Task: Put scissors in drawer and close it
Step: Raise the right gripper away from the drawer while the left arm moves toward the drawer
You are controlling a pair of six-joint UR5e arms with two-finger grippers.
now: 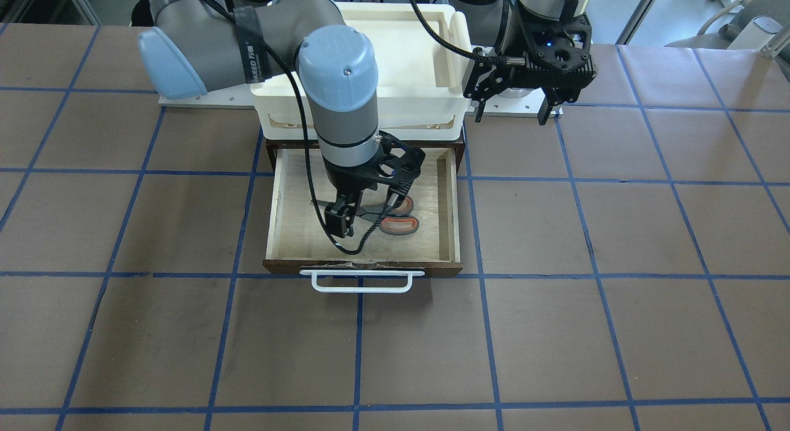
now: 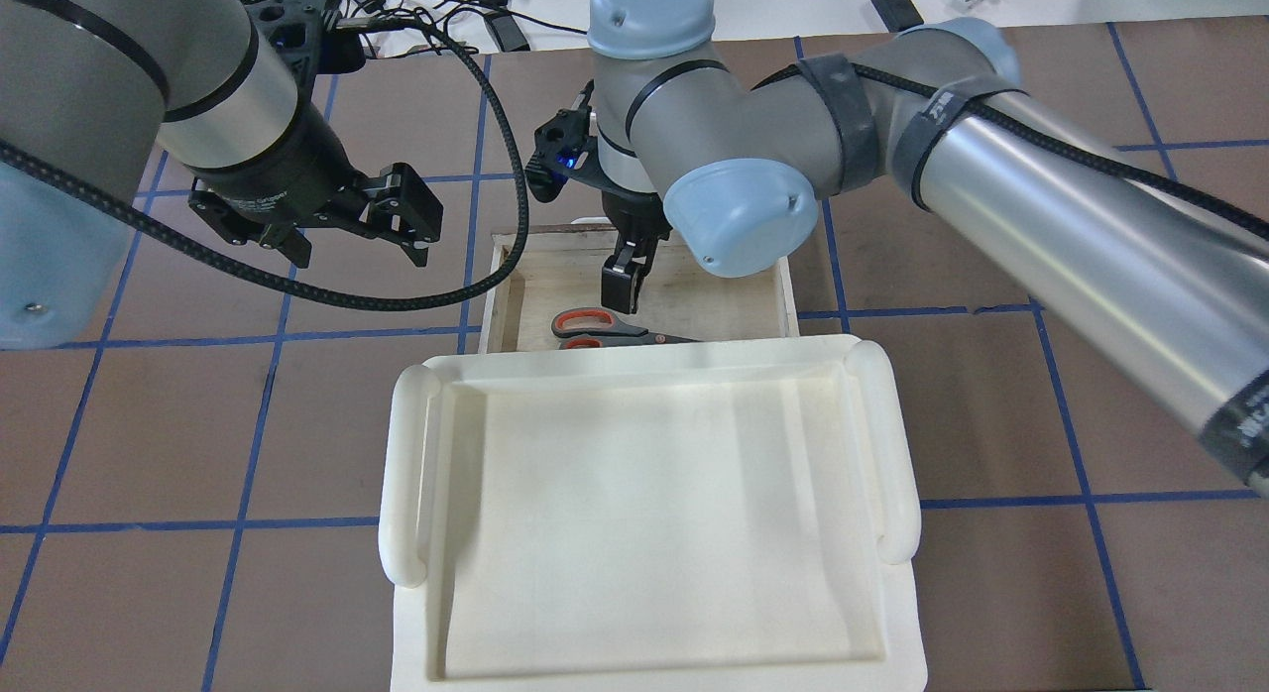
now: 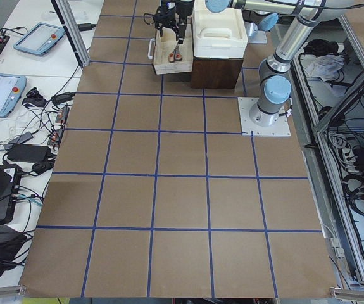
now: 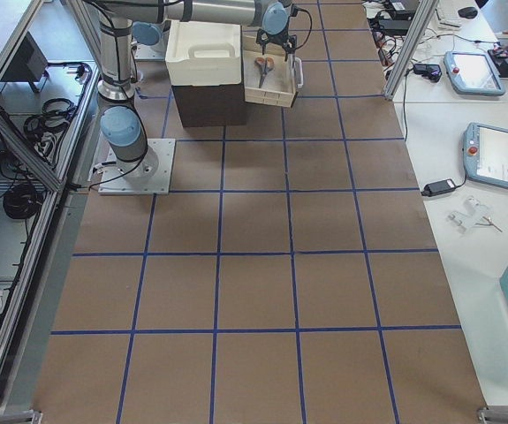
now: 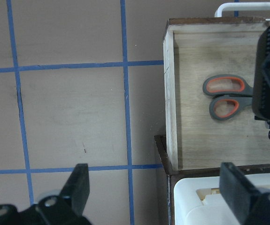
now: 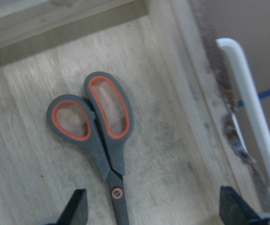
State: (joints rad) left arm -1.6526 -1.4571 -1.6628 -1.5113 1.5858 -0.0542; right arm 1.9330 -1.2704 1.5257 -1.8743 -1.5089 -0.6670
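Observation:
The scissors (image 1: 398, 224), with grey handles and orange-red inner loops, lie flat on the pale floor of the open wooden drawer (image 1: 296, 227). They also show in the overhead view (image 2: 595, 325), the left wrist view (image 5: 224, 96) and the right wrist view (image 6: 102, 122). My right gripper (image 1: 364, 215) hangs open well above the scissors and the drawer, and holds nothing (image 6: 156, 211). My left gripper (image 1: 512, 117) is open and empty, above the table beside the drawer's back corner (image 5: 154, 187). The drawer's white bar handle (image 1: 361, 281) faces away from the robot.
A white plastic bin (image 2: 644, 494) sits on top of the dark brown cabinet that the drawer slides out of. It hides part of the scissors' handles in the overhead view. Brown table with blue grid lines (image 1: 617, 233) lies all around.

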